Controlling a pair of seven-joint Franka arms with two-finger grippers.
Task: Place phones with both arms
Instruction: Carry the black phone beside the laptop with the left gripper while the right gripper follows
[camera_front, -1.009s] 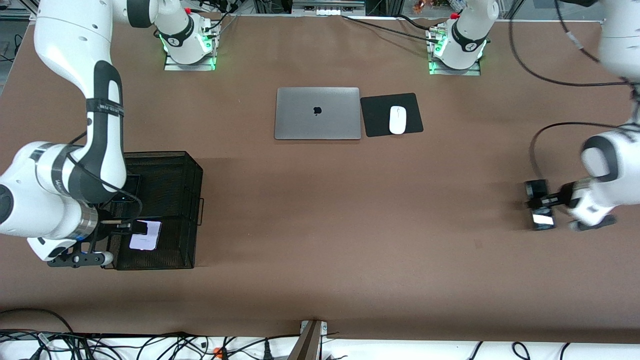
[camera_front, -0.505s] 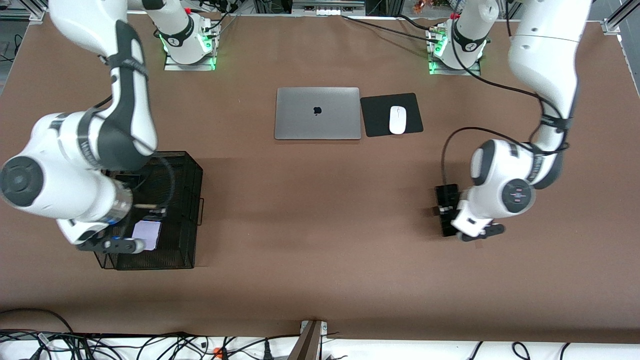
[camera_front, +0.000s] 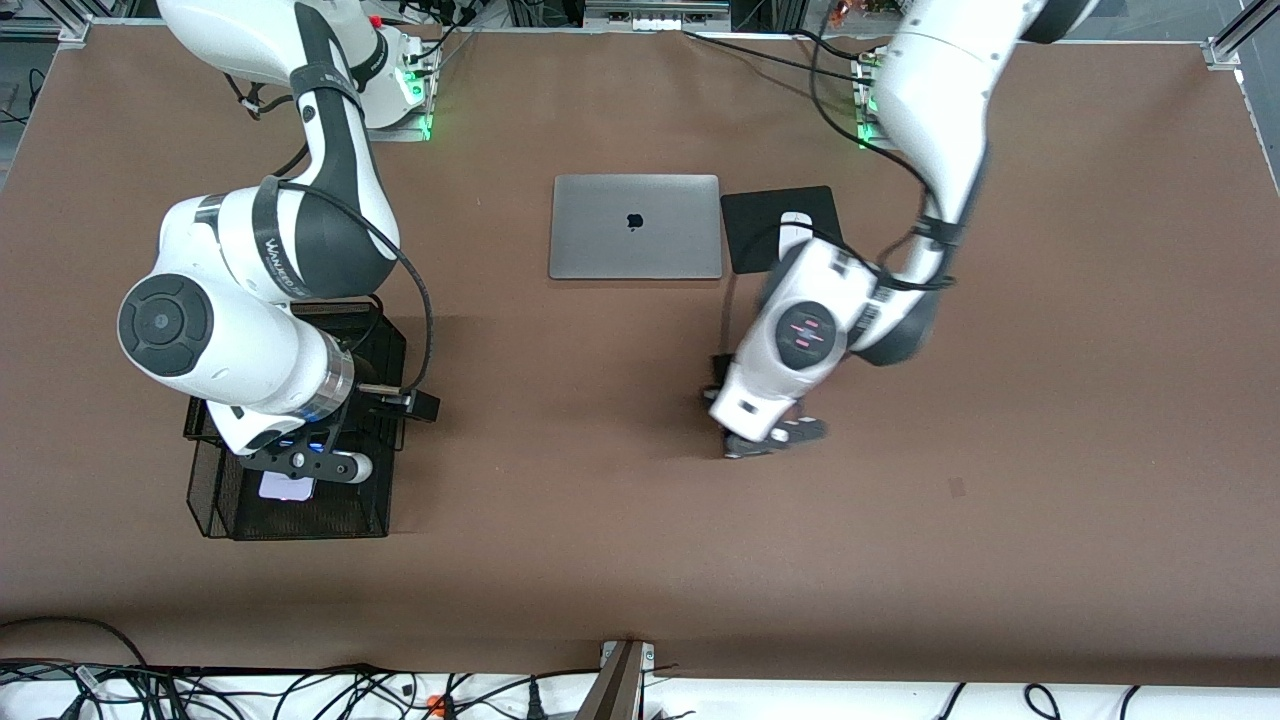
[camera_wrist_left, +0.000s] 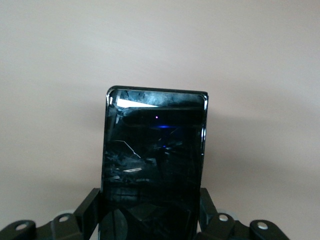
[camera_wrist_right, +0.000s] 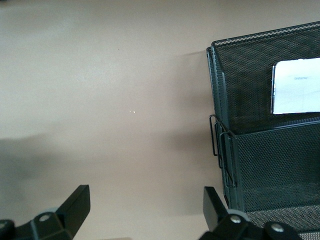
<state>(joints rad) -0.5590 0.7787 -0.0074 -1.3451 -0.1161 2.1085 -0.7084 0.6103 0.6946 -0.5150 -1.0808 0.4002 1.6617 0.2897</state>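
Observation:
My left gripper (camera_wrist_left: 150, 200) is shut on the long slim black phone (camera_wrist_left: 155, 160) and holds it by its long edges above bare brown table, near the table's middle (camera_front: 765, 438). In the front view the wrist hides most of this phone. My right gripper (camera_wrist_right: 145, 195) is open and empty, raised over the black mesh basket's (camera_front: 365, 510) edge (camera_front: 305, 466). The white-lavender phone lies flat in the basket (camera_wrist_right: 297, 86), partly showing under the right hand (camera_front: 285, 488). The small black phone is hidden by the right arm.
A closed silver laptop (camera_front: 635, 227) lies between the two bases. Beside it is a black mouse pad (camera_front: 757, 235) with a white mouse (camera_front: 793, 218), partly covered by the left arm. The basket (camera_wrist_right: 260, 150) stands toward the right arm's end.
The left arm has swept from its end of the table to the middle, carrying the slim black phone. The right hand has risen out of the basket and shifted toward the table's middle.

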